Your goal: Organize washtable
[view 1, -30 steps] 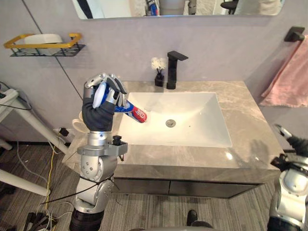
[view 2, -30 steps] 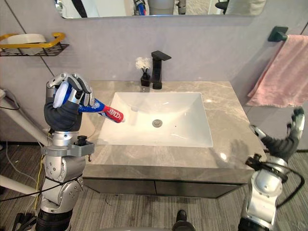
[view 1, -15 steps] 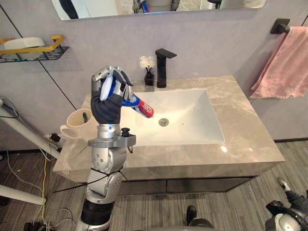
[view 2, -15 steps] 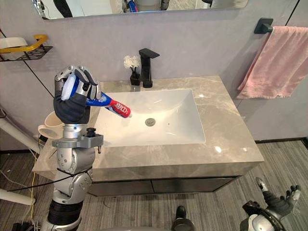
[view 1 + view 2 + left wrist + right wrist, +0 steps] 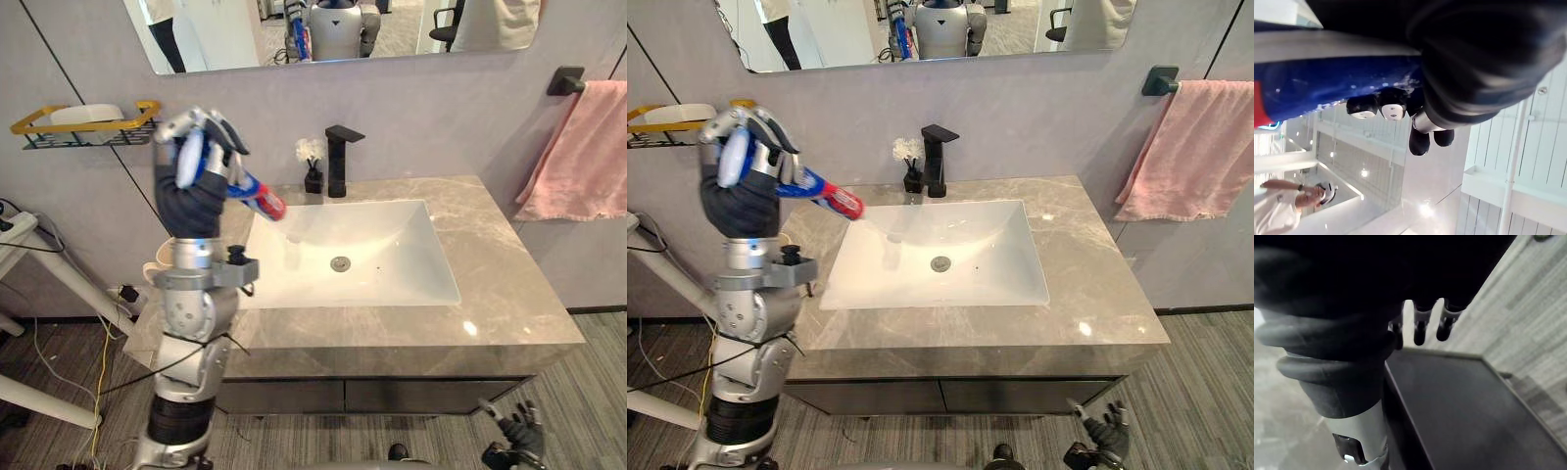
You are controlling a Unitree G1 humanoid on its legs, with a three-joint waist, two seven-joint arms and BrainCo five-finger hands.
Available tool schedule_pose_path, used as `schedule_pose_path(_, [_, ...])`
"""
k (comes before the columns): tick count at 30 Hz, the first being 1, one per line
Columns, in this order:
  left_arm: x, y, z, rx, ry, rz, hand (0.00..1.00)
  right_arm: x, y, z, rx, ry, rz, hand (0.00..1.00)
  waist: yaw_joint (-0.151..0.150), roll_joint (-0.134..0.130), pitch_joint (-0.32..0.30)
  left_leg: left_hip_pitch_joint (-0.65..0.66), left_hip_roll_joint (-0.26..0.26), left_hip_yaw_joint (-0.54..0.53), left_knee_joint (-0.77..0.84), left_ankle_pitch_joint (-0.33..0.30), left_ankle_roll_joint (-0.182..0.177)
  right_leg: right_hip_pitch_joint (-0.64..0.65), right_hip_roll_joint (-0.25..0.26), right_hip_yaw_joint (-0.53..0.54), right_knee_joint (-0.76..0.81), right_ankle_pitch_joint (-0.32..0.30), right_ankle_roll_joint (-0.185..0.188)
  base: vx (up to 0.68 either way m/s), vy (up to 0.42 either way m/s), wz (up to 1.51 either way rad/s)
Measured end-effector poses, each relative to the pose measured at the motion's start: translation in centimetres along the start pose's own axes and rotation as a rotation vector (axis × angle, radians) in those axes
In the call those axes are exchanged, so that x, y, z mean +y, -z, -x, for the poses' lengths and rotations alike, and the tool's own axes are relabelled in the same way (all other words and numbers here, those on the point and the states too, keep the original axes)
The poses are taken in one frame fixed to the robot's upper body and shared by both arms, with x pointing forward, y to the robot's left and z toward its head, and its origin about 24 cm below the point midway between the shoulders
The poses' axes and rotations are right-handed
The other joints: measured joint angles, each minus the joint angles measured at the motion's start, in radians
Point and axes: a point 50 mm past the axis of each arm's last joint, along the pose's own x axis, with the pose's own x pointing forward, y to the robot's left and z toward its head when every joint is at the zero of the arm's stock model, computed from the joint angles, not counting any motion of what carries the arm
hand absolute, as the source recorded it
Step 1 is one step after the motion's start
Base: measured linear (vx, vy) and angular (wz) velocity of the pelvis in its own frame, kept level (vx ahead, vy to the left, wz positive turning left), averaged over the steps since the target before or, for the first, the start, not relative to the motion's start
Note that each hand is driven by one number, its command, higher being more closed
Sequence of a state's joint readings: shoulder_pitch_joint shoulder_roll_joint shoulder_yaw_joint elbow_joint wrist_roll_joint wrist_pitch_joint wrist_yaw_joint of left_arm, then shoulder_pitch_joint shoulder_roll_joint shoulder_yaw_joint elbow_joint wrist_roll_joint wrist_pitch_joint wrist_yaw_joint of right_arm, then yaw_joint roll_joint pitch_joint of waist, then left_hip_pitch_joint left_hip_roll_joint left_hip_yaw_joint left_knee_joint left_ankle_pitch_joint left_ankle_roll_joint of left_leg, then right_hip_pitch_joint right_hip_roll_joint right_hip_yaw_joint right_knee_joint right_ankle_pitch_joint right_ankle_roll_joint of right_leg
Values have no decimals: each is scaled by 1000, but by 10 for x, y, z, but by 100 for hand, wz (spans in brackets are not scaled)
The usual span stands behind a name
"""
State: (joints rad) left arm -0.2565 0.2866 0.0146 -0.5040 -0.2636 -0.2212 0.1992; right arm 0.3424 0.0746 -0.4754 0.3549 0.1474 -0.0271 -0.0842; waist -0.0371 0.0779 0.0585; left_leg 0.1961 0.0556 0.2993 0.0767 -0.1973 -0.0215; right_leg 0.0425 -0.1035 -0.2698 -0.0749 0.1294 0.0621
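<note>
Your left hand [image 5: 192, 188] is raised above the left end of the counter [image 5: 500, 294], fingers curled tight round a blue toothpaste tube [image 5: 257, 196]. The tube is off the counter and tilted, its red end pointing down toward the rear left corner of the white sink [image 5: 411, 264]. In your left wrist view the dark fingertips [image 5: 1376, 105] wrap over the tube's blue body. Your right hand [image 5: 1104, 436] hangs low in front of the cabinet, well apart from everything, fingers loose and spread, holding nothing. A black faucet [image 5: 338, 162] stands behind the sink with a small vase [image 5: 313, 176] just beside it. A pink towel [image 5: 580, 152] hangs on the wall to the right.
</note>
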Motion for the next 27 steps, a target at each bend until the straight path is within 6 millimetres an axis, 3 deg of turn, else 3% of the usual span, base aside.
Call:
schedule_pose_path(7, [52, -8, -10, -20, -123, -216, 100, 3, 16, 2, 66, -55, 16, 0, 8, -19, -5, -10, -6, -33, 1, 2, 0, 6, 2, -24, -23, 12, 10, 39, 2, 10])
schedule_pose_path(11, [72, -8, -10, -10, -206, -270, 100, 3, 18, 4, 73, -63, 28, 0, 20, -26, -3, -13, -7, -44, -4, 2, 0, 6, 1, -32, -24, 12, 10, 22, 3, 8])
schedule_pose_path(19, [97, 10, -3, 93, -318, -318, 100, 19, 28, 7, 109, -130, 59, 0, 26, -36, 1, -33, -8, -59, -6, 2, 1, 0, -1, -50, -24, 11, 9, -8, 1, 5])
schedule_pose_path(23, [99, 14, -1, 116, -328, -315, 100, 19, 31, 8, 122, -129, 64, 0, 25, -39, 4, -45, -9, -64, -5, 4, 3, -14, -3, -56, -25, 11, 10, 14, 1, 3])
schedule_pose_path(27, [101, 31, 7, 194, -358, -294, 100, 19, 36, 7, 147, -143, 92, 0, 24, -43, 7, -46, -10, -64, -5, 4, 3, -16, -3, -53, -27, 11, 10, 0, 0, 0])
